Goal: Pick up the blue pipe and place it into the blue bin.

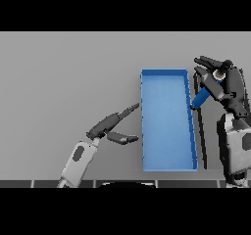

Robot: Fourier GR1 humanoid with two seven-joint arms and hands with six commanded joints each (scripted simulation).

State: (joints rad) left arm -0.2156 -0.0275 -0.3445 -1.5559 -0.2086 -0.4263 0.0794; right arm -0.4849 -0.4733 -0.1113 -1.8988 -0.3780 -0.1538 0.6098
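Blue pipe (201, 99) hangs tilted in the curled right hand (221, 82), just outside the blue bin's (166, 73) far right corner: the carry step. Next, a shift left over the bin, then release. Left hand (113, 126) idles open beside the bin's left wall.

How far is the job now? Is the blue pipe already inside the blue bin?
Not yet. Done: the right hand has its fingers curled round the blue pipe and holds it tilted just beyond the bin's right wall. In hand: bringing it over the blue bin, whose floor shows nothing inside. Left: release it in. The left hand waits open beside the bin.
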